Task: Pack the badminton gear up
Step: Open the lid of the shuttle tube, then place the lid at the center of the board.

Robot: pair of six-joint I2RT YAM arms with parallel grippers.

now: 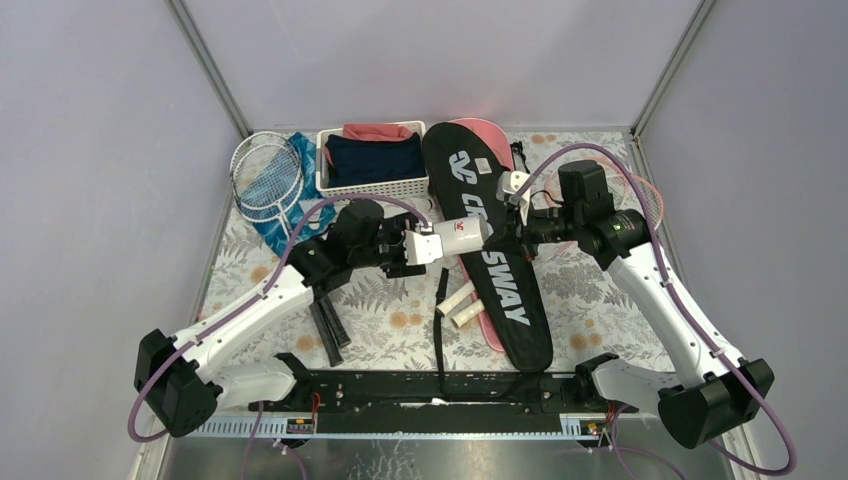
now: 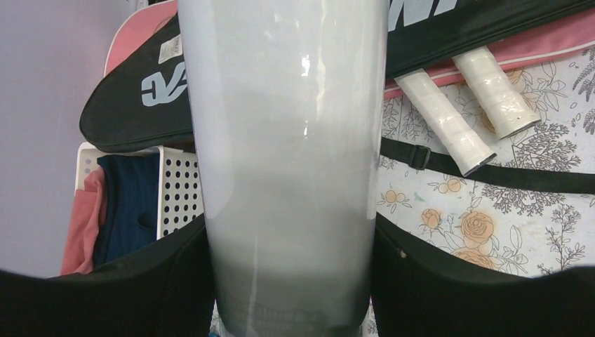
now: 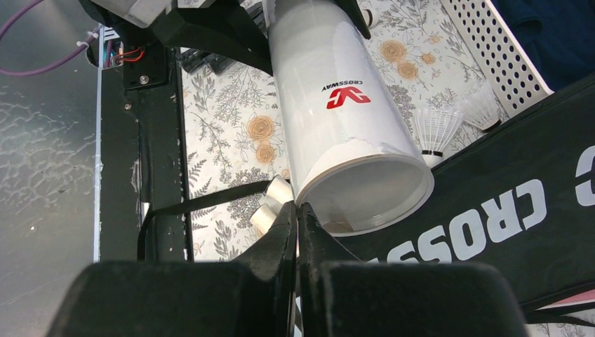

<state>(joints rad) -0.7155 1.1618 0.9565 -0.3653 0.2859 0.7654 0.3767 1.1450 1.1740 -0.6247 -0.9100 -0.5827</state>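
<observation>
My left gripper [image 1: 425, 245] is shut on the white shuttlecock tube [image 1: 462, 234], held level above the table; the tube [image 2: 288, 140] fills the space between its fingers. The tube's open mouth [image 3: 372, 193] faces my right gripper [image 3: 297, 209], which is shut with its tips right at the rim. Below lies the black CROSSWAY bag [image 1: 500, 270] on the pink bag [image 1: 480, 126]. Two white racket handles [image 1: 460, 305] stick out beside it. Two racket heads [image 1: 262, 172] lie far left, with black handles [image 1: 330, 325] nearer. Two loose shuttlecocks [image 3: 435, 130] rest by the black bag.
A white perforated basket [image 1: 372, 186] with navy and red clothes stands at the back, left of the bags. A black strap [image 1: 440, 320] runs from the bag towards the near rail. Grey walls close in the floral table on three sides.
</observation>
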